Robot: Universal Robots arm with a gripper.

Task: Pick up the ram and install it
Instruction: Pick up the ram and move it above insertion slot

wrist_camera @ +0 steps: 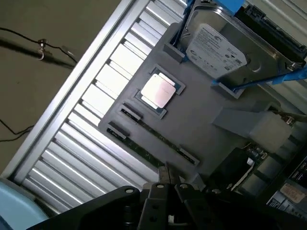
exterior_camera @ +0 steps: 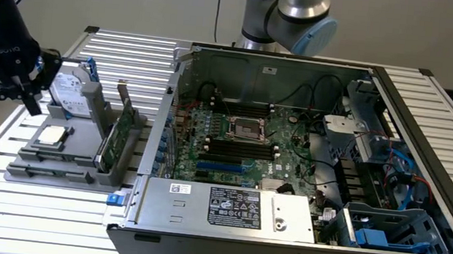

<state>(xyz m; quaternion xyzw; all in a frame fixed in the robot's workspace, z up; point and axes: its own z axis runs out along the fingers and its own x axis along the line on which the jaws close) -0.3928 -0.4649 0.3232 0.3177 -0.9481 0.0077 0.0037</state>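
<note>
Ram not picked yet, install not started.
Fingers [wrist_camera: 164, 175] clenched, empty, over the tray [wrist_camera: 206, 112]; ram [wrist_camera: 156, 134] lies in its slot just ahead of the tips, untouched.

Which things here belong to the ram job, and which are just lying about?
Job: ram in the grey holder; shut gripper near it; motherboard in the open case.
Lying about: hard drive, CPU, expansion card.
</note>
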